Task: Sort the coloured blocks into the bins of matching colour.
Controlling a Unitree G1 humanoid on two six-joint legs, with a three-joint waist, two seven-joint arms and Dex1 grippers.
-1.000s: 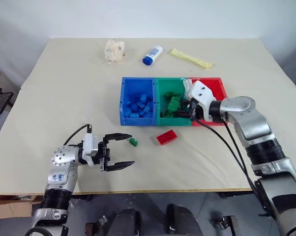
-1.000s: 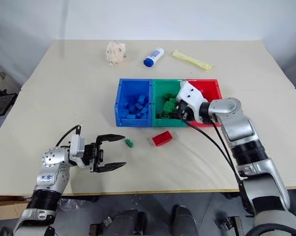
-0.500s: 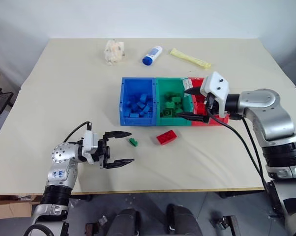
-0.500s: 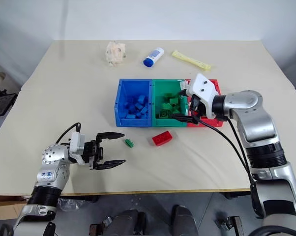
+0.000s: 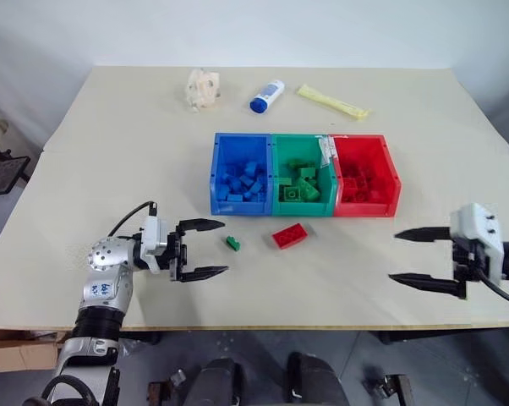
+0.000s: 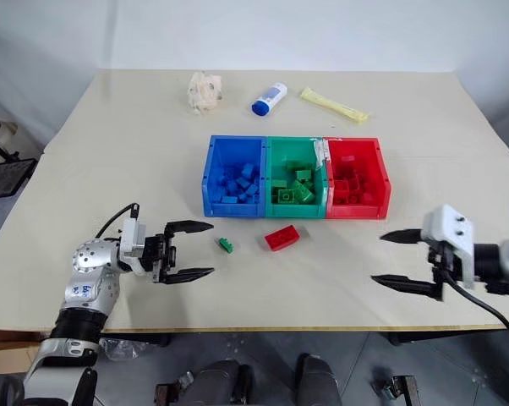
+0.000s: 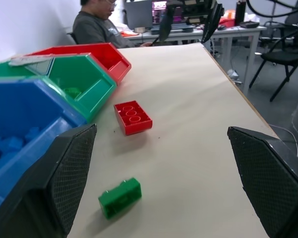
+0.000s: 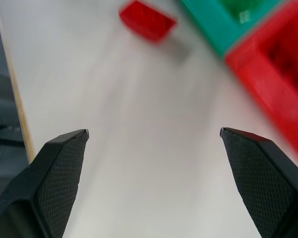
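On the desk [image 5: 111, 144], the blue, green and red bins [image 5: 303, 173] sit joined in a row, each holding blocks of its own colour. A small green block [image 5: 232, 244] and a red block [image 5: 288, 236] lie loose just before them. The left tool [image 5: 201, 249] gapes empty beside the green block; the right tool [image 5: 417, 258] stands wide and empty near the desk's right front edge.

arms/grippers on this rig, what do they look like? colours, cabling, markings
Left gripper: two black curved, pointed fingers on a white block, black cable looping over it, round silver wrist joint with a small blue mark, black forearm. Right gripper: same black fingers, white housing, black cable. The finger pads are cross-hatched.
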